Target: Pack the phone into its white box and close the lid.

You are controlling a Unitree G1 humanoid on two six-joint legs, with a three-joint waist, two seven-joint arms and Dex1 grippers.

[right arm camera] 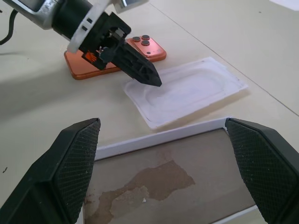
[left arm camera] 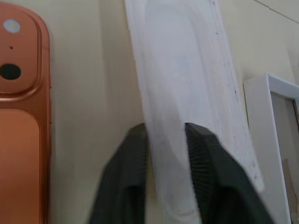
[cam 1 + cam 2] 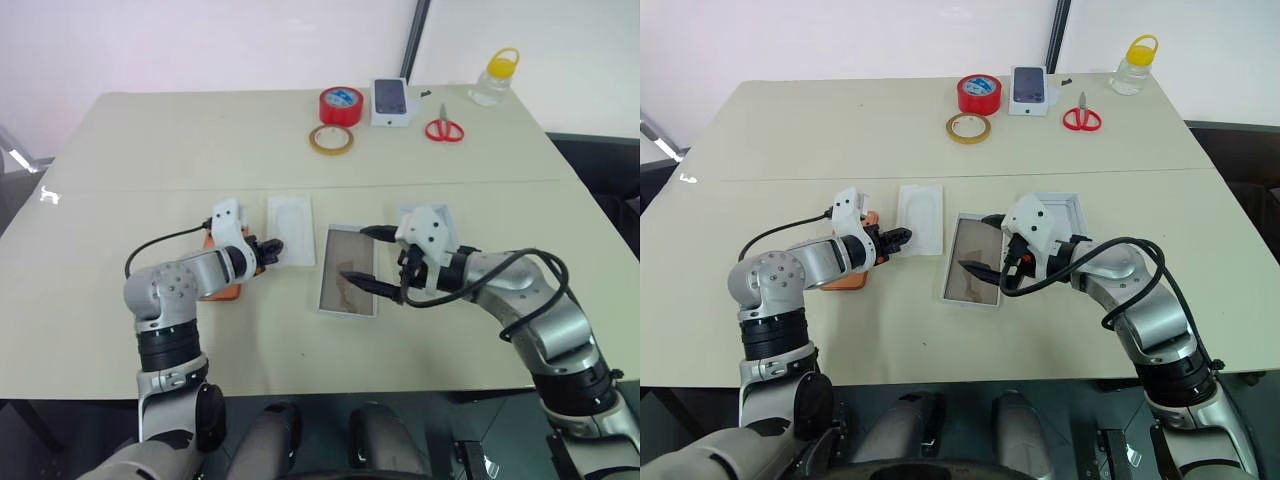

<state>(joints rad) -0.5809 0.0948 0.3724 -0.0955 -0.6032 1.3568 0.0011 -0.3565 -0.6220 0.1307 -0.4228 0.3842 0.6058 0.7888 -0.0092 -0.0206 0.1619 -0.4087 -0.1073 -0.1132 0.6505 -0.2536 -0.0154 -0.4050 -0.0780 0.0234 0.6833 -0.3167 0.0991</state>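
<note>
Phone (image 1: 114, 58) not yet packed, beside empty white box (image 3: 349, 270). Lid (image 3: 1065, 213) off, right of box. Left gripper (image 2: 166, 133) closing on white card (image 3: 290, 230); right gripper (image 1: 163, 170) spread over box.

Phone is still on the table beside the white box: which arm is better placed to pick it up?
Probably the left. The left gripper sits at the flat white card, right beside the phone. The right gripper hangs open over the white box.

The phone (image 2: 21, 140) is showing a smooth, satin orange back w/ glossy lenses. The white box (image 1: 177, 186) is looking dull grey inside. The flat card (image 1: 187, 91) is looking like thin matt plastic.
</note>
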